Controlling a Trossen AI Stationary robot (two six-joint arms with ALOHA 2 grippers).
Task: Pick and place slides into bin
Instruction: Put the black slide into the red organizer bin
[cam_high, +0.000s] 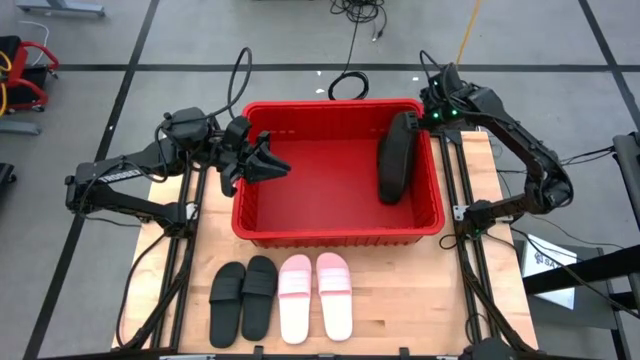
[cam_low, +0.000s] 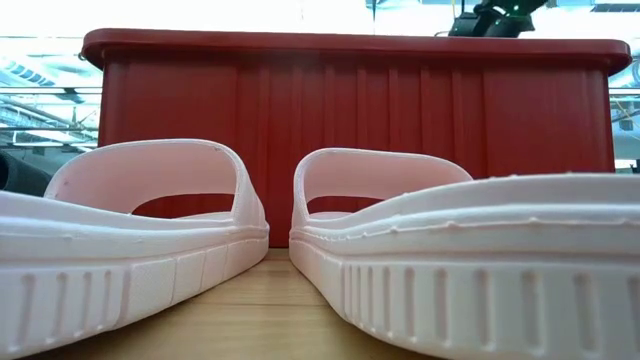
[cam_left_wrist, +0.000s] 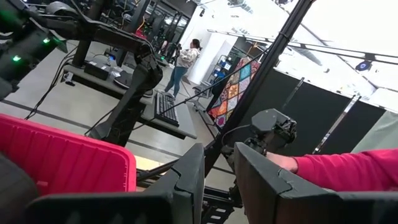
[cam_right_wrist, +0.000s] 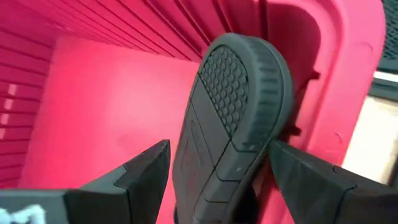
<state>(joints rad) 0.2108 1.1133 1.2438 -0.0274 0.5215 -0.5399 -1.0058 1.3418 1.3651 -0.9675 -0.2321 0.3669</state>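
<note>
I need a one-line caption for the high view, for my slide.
Right gripper open around a black slide inside the red bin; four slides wait on the table.

Overhead, table-level, two wrist cameras

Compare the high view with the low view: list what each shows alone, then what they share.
High view only: the left arm, the left gripper over the bin's left side, the right gripper at its far right corner, a black slide leaning inside, two black slides on the table.
Low view only: the room behind.
Both: the red bin, part of the right arm and the two pink slides.
</note>
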